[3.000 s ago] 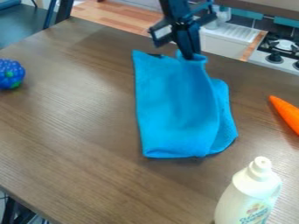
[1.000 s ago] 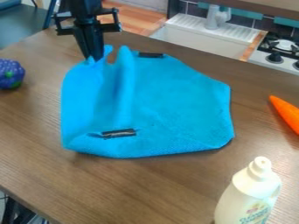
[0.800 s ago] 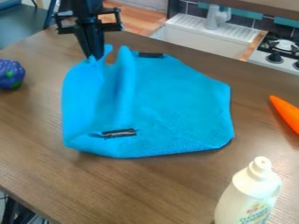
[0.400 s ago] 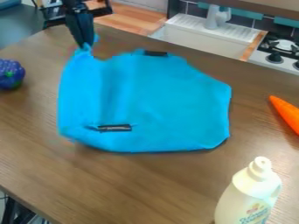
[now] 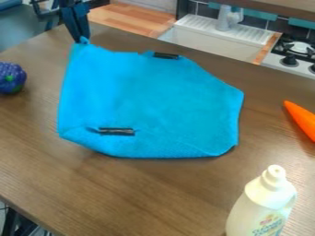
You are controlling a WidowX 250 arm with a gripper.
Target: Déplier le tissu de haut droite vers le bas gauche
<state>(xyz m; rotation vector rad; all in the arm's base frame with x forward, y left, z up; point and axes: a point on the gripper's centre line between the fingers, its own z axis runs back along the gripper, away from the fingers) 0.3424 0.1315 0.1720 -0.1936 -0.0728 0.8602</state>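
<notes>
Cloth [image 5: 154,101] pulled left, corner between jaws

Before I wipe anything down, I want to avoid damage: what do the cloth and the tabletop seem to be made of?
The blue cloth looks like matte, soft fabric, perhaps microfibre, given its gentle folds. The tabletop looks like brown wood with a satin sheen and streaky grain, though it could be laminate.

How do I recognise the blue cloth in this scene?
Look at the middle of the brown table. The cloth lies spread there, its upper-left corner at the gripper. Unlike the bottle and the carrot, it is broad, with two black tags.
</notes>
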